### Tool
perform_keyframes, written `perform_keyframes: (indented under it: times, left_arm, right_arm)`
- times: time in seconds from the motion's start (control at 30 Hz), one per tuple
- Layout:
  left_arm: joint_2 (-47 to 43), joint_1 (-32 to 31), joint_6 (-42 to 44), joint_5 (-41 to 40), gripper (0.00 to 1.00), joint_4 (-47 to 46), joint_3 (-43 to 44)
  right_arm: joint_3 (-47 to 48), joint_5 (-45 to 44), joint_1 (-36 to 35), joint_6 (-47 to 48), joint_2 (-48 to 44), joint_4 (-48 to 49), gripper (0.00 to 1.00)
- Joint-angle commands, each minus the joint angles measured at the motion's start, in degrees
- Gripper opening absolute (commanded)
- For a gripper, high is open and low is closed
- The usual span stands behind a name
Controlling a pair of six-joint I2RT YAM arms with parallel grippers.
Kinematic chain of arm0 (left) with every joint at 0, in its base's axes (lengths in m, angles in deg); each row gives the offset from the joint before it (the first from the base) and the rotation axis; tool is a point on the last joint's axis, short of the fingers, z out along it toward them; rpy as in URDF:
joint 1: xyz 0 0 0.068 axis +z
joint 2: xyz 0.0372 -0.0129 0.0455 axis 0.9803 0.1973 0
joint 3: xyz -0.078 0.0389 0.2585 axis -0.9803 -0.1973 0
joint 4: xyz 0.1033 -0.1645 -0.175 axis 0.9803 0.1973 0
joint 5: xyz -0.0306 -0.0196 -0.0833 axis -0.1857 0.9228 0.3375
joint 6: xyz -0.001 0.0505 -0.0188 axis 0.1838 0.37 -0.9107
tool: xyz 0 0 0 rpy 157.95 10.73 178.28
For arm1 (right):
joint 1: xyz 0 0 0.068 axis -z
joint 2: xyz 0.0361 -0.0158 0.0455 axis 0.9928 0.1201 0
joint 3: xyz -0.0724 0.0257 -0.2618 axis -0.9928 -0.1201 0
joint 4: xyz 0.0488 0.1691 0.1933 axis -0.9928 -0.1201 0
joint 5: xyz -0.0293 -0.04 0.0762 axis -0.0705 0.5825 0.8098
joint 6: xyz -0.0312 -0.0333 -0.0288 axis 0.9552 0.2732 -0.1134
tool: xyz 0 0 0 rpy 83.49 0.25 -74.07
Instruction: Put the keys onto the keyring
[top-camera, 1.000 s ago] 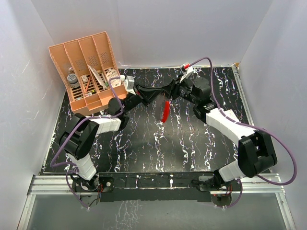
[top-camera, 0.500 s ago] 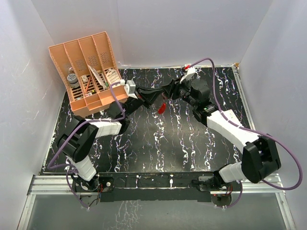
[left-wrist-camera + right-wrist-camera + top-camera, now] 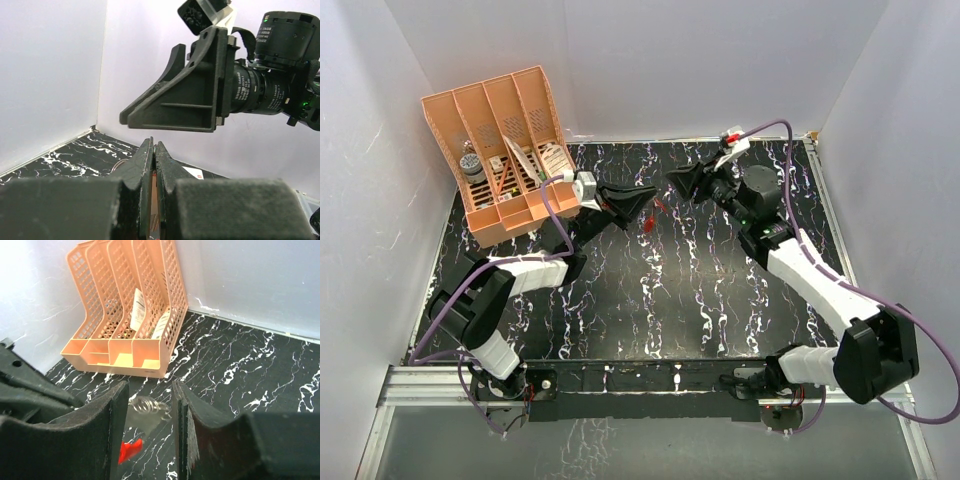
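Above the far middle of the table (image 3: pixel 620 310) the two grippers face each other, tips near; left gripper (image 3: pixel 647 198) fingers pinched tight on a thin reddish edge, the keyring (image 3: pixel 659 205); red bit pokes just past its tips; right gripper (image 3: pixel 672 181) fingers parted, gripping nothing, just beside it; metal coil (image 3: pixel 148 405) shows through that gap.

1 camera looks down from above the near edge; 2 wrist cameras closely face each other, sharing the table (image 3: pixel 240 360).
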State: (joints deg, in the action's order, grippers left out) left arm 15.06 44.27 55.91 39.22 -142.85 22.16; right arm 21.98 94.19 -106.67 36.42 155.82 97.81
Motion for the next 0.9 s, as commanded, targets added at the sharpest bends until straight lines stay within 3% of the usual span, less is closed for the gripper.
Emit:
perform_keyframes:
  times: [0.0, 0.23, 0.43, 0.6, 0.87]
  left_arm:
    - [-3.57, 0.05, 1.3, -0.51, 0.0, -11.58, -0.6]
    - [-3.74, 0.07, 2.31, 1.85, 0.0, -11.58, -0.93]
    - [-3.91, 0.07, 4.99, 5.82, 0.0, -11.61, -0.89]
    - [-3.2, 0.0, 8.34, 10.04, 0.0, -11.57, -0.5]
    - [-3.88, -0.22, 19.75, 10.13, 0.0, -11.57, -2.67]
  right_arm:
    - [-2.24, 7.88, 2.65, 0.9, -3.45, 5.35, 0.37]
    - [-9.67, 25.39, 8.22, -2.23, -4.72, 18.33, 0.33]
    - [-11.84, 33.03, 8.21, -1.81, -3.56, 23.4, 0.31]
    - [-12.11, 33.43, 8.25, -1.33, -3.39, 24.69, 0.31]
    - [-11.85, 29.13, 8.19, 0.94, -4.37, 19.57, 0.32]
